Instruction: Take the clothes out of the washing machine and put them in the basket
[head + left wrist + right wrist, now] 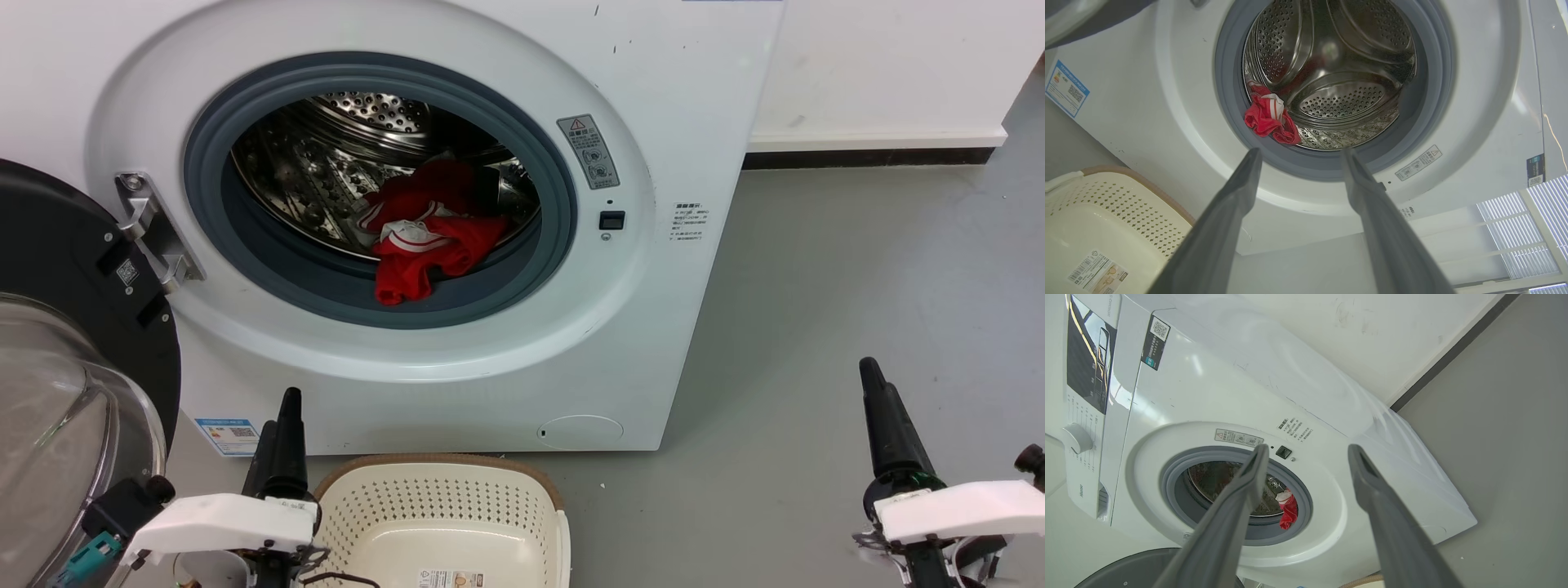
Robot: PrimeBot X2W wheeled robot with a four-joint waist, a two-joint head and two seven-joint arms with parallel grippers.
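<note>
Nearest the lens, the left gripper (287, 408) and right gripper (869, 371) are sitting low at the bottom of the head view, fingers pointing up toward the washing machine (669, 122). In the left wrist view, the left pair of fingers is standing wide apart, holding nothing and touching nothing. In the right wrist view, the right pair is likewise gaping wide and carrying nothing.

Clothes (424, 233) are lying as a red bundle with white trim at the lower front of the drum (326, 163). The bundle's long axis is running from the drum's depth out toward the opening, and its front end is drooping over the grey ring (522, 278). The door (73, 269) is hanging open at the machine's left side.

The basket (445, 490) is standing on the floor (857, 286) just before the machine and below the opening. It is sitting just beside the left gripper; whether the two are touching cannot be told. The left gripper is aiming at the opening, well short of the clothes. The right gripper is hovering over the floor, well apart from the machine's right edge and angling back toward its front.
</note>
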